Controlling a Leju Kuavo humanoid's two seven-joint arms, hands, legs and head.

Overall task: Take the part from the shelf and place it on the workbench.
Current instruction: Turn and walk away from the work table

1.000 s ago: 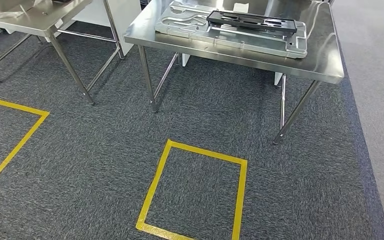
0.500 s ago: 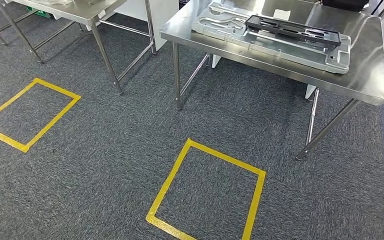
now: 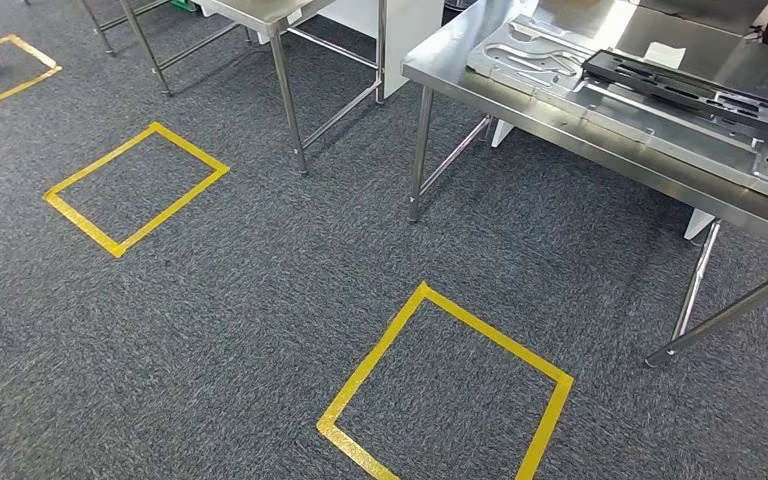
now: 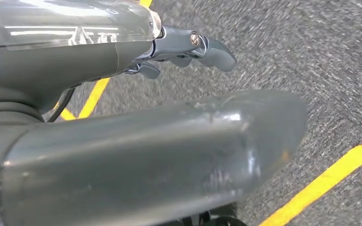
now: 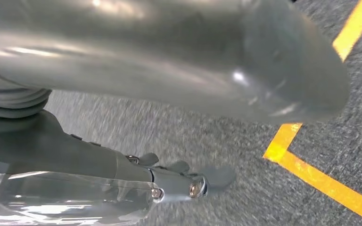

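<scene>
The left hand (image 4: 188, 47) hangs beside the robot over grey carpet (image 3: 210, 330), its fingers spread and holding nothing; the right hand (image 5: 179, 181) hangs the same way, fingers apart and empty. From the head view, a steel surface (image 3: 520, 110) stands ahead and to the right. On it lies a wide, pale grey moulded panel (image 3: 560, 80), and resting on top of that is a long, flat black part (image 3: 690, 92) with cut-out openings. No shelf can be made out, so whether this black piece is the task's part cannot be told. It looks like rigid plastic, probably light, stiff and somewhat smooth; its length suggests it would tip if lifted at one end, so holding it by both long edges, or near the middle, seems safest. The surface's near edge and thin metal legs (image 3: 418, 160) stick out towards the robot. A second steel table (image 3: 270, 12) stands to the left, with a gap between the two. Yellow taped squares (image 3: 450, 385) mark the floor, where there is wide open room for moving.
</scene>
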